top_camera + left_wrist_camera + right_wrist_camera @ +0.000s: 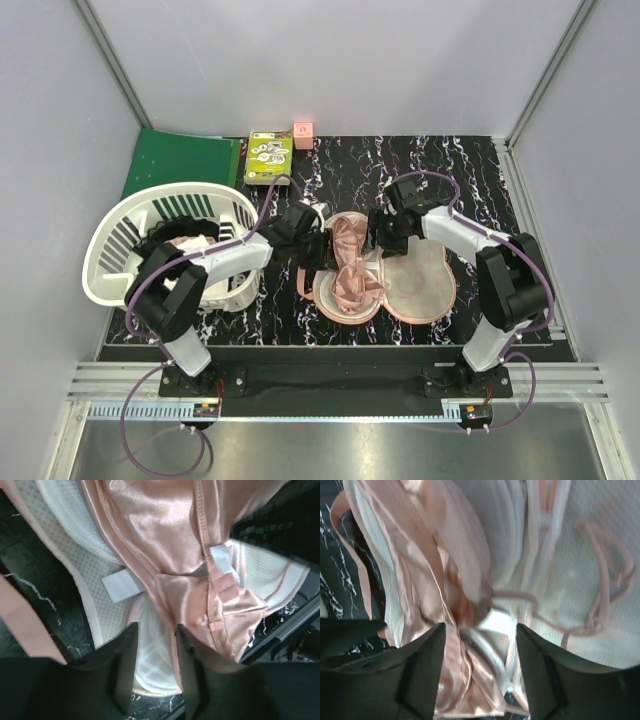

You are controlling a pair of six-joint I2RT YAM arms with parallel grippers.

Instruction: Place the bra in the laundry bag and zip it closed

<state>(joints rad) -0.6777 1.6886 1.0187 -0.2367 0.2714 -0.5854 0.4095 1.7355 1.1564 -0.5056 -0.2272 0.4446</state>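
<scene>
The laundry bag [425, 285] lies open in the middle of the table, both lobes with the white mesh face up. The salmon-pink satin bra [350, 262] is bunched over the left lobe and the hinge between the lobes. My left gripper [316, 246] is at the bra's left side. In the left wrist view it [156, 630] is open over the bag's white mesh rim [150, 665], with the bra [160, 525] just ahead. My right gripper [380, 232] is near the bag's hinge. In the right wrist view it [480, 630] is open above the bra [425, 580] and the mesh [600, 555].
A white slatted basket [120, 215] with white and black clothes stands at the left, close to the left arm. A green board [180, 160], a green box [268, 157] and a small pink cube [303, 130] lie at the back. Walls enclose the table.
</scene>
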